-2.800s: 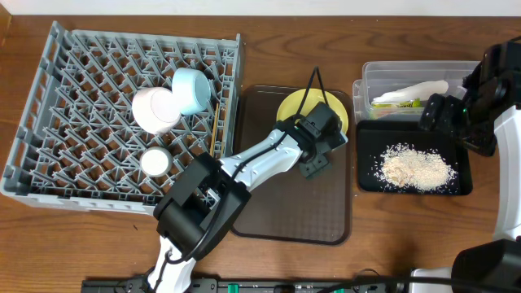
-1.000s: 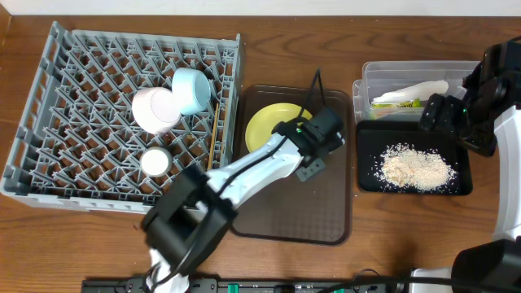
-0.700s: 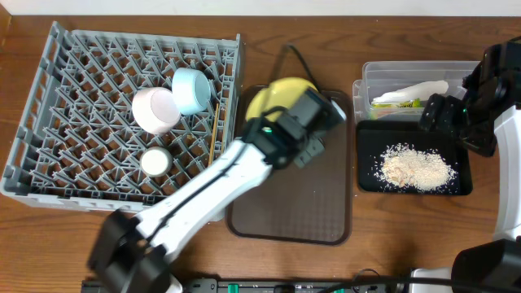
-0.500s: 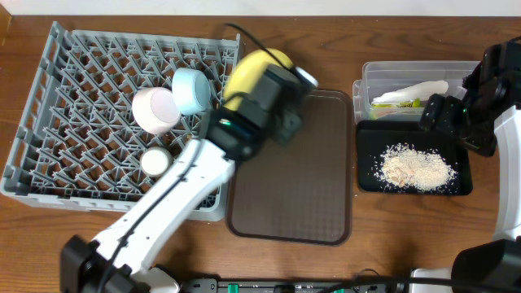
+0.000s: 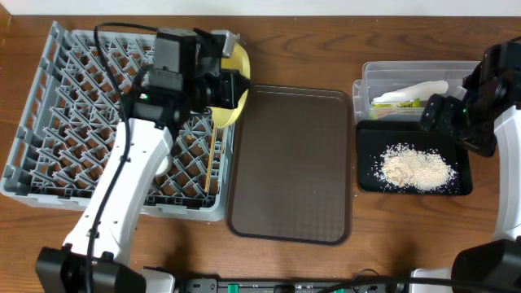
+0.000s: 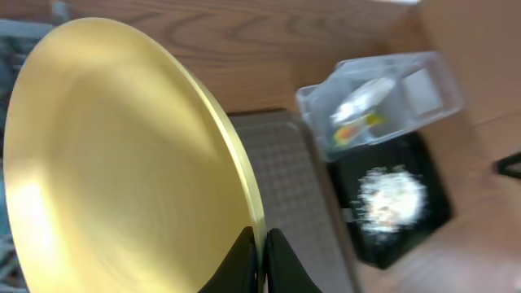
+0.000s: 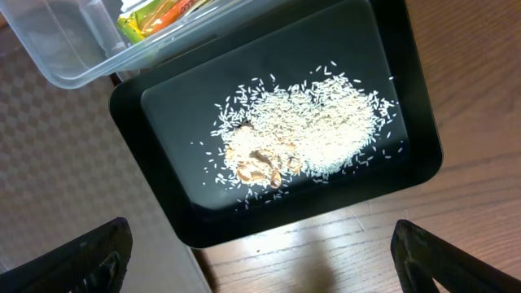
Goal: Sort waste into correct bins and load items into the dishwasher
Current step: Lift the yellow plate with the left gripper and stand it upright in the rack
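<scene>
My left gripper [image 5: 223,85] is shut on the rim of the yellow plate [image 5: 241,75]. It holds the plate on edge over the right side of the grey dish rack [image 5: 73,98]. In the left wrist view the plate [image 6: 122,163] fills the left half, with the gripper [image 6: 262,259] pinching its edge. The chopsticks [image 5: 213,159] lie in the rack; my arm hides the bowls and cup. Rice crumbs [image 7: 313,122] lie in the black tray [image 7: 407,89]. The napkin [image 5: 411,89] and wrapper [image 7: 159,16] are in the clear tub [image 7: 57,49]. My right gripper [image 7: 269,260] hangs open above the black tray.
The flat brown serving tray [image 5: 289,163] lies between the rack and the two bins [image 5: 364,89], with nothing on it. Bare wooden table [image 5: 407,236] runs along the front. The right arm [image 5: 488,89] stands at the far right edge.
My left gripper lifted the yellow plate off the brown tray, swung it left and turned it on edge over the rack's right side. The right arm stayed still.
</scene>
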Tool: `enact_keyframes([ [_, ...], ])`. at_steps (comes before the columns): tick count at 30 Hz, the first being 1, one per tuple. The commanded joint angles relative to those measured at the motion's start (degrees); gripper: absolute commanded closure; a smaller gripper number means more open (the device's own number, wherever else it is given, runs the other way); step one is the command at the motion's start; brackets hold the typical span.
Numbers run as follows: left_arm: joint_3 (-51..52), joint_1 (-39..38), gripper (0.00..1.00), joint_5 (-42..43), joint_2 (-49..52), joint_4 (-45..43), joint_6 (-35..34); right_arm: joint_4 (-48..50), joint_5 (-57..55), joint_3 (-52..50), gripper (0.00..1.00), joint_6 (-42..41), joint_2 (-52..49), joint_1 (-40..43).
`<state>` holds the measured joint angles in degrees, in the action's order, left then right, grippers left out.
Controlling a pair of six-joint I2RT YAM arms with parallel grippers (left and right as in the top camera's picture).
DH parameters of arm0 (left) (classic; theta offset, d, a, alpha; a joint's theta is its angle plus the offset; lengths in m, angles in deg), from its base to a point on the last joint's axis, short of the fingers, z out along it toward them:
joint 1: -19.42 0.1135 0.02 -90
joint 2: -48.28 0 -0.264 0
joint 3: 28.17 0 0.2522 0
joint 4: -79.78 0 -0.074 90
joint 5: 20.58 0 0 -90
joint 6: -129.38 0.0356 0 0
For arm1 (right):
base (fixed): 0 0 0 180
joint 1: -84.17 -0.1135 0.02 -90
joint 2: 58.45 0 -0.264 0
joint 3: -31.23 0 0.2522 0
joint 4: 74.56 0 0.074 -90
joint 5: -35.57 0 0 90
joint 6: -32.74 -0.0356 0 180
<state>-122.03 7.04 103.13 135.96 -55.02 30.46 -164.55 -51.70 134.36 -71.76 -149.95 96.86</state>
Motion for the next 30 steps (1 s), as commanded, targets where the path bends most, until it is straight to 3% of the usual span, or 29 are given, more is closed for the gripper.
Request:
enact_keyframes([
  [1,0.0,1.7,0.92,10.3,1.8,-0.6,-2.8,0.0,-0.7,0.5,0.01,-0.7,0.1,0.0],
  [15,0.0,5.9,0.90,5.1,3.7,-0.8,-3.0,-0.1,-0.7,0.5,0.01,-0.7,0.1,0.0],
  [16,0.0,6.3,0.83,4.1,3.7,-0.7,-3.0,-0.1,-0.7,0.5,0.01,-0.7,0.1,0.0],
  [17,0.0,6.6,0.67,2.6,3.7,-0.7,-3.0,-0.1,-0.7,0.5,0.01,-0.7,0.1,0.0],
  [21,0.0,6.9,0.28,-2.8,3.7,-0.7,-3.0,-0.2,-0.7,0.5,0.01,-0.7,0.1,0.0],
  [23,0.0,6.9,0.20,-4.3,3.6,-0.9,-1.9,-0.2,-0.7,0.5,0.01,-0.7,0.1,0.0],
  [30,0.0,6.8,0.18,-9.8,0.5,-0.4,1.5,0.3,-0.7,0.5,0.01,-0.7,0.1,0.0],
])
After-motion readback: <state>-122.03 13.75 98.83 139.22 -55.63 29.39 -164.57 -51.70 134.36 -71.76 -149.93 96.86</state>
